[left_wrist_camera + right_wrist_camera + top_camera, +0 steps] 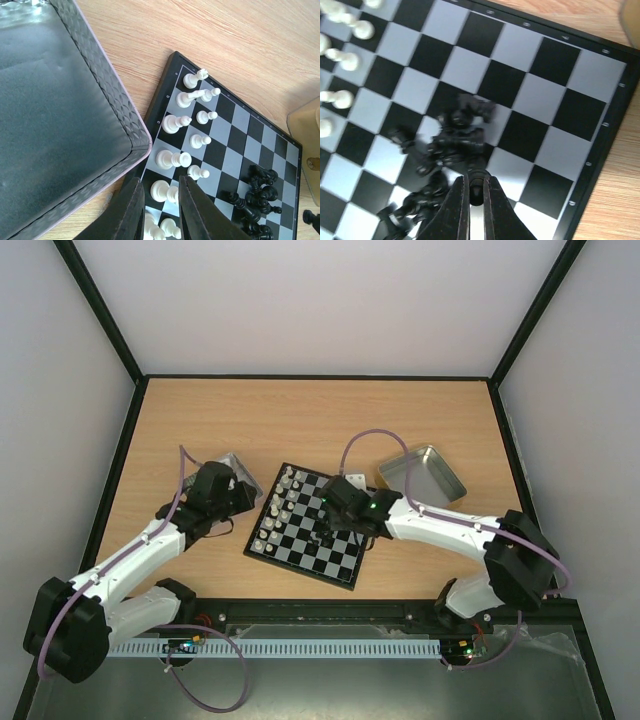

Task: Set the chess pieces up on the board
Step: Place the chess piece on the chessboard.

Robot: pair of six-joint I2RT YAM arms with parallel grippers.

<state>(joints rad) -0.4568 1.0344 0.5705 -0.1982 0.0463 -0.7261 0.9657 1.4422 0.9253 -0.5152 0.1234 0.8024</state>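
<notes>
The board point(300, 551) lies at the middle of the table. White chess pieces point(172, 160) stand in two columns along its left side. Black chess pieces point(452, 142) lie in a jumbled heap near the board's middle. My left gripper point(161, 181) hangs over the board's left edge, its jaws a little apart either side of a standing white piece point(161, 190), with a gap showing on the left of it. My right gripper point(476, 184) is over the heap's near edge, shut on a small black piece point(476, 191). In the top view the left gripper point(248, 498) and right gripper point(326, 530) flank the board.
A metal tray point(60, 115) with a patterned rim sits right against the board's left edge, under my left wrist. A second metal tray point(422, 475) rests on the wood right of the board. White walls frame the table.
</notes>
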